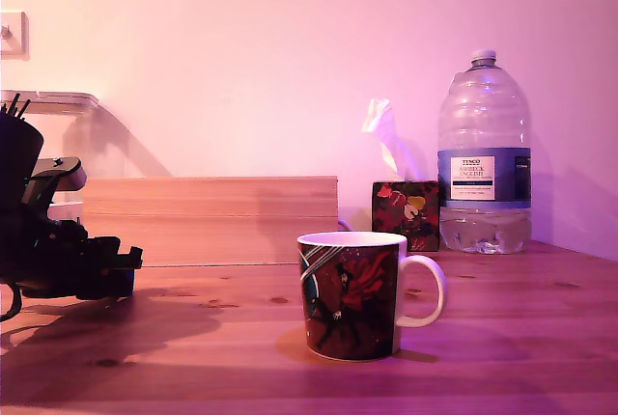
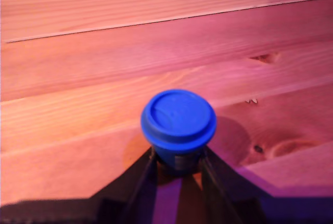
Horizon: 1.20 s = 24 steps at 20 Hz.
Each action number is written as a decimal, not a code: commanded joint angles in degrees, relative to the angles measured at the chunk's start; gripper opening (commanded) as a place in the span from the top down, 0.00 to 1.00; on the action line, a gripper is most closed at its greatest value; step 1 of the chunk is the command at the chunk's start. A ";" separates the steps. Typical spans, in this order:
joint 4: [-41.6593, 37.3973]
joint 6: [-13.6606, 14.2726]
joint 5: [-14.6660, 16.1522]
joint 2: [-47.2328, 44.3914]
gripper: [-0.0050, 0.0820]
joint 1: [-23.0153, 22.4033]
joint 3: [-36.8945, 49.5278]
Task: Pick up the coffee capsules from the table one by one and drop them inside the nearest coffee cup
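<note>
In the wrist view a small blue coffee capsule [image 2: 178, 117] sits rim up between two dark fingers [image 2: 139, 176], and my gripper [image 2: 178, 162] is shut on its tapered body just above the pine table [image 2: 78, 78]. In the exterior view my gripper [image 1: 118, 262] hangs low at the exterior view's far left, close over the table [image 1: 502, 338]; the capsule is hidden there. The dark coffee cup [image 1: 350, 294] with red and black artwork and a white handle stands upright in the middle, well to the right of the gripper in the exterior view.
A pale wooden plank-like box [image 1: 212, 217] runs along the back, behind the gripper. A floral tissue box [image 1: 406, 212] and a large water bottle [image 1: 483, 159] stand at the back on the exterior view's right. Dark knots [image 2: 263, 57] mark the tabletop.
</note>
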<state>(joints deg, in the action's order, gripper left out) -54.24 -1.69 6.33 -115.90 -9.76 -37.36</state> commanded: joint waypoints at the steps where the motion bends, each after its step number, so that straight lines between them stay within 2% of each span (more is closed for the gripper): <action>1: 0.02 0.24 0.11 -1.16 0.92 -0.11 0.11; 5: 0.00 0.74 2.89 -0.96 0.92 -0.72 0.15; 8: 1.38 2.36 5.49 0.55 0.92 -2.12 0.39; 10: 3.43 4.74 6.95 2.62 0.92 -3.17 0.52; 12: 6.14 5.27 8.13 5.53 0.92 -4.00 0.59; 15: 12.39 5.86 11.13 11.67 0.92 -5.62 0.68; 18: 20.46 9.66 12.87 18.93 0.92 -7.72 0.72; 22: 32.54 11.65 14.56 29.20 0.92 -10.45 0.72; 24: 38.38 13.84 15.50 34.45 0.92 -12.13 0.72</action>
<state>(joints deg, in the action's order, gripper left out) -17.26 11.14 21.19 -83.00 -21.54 -37.39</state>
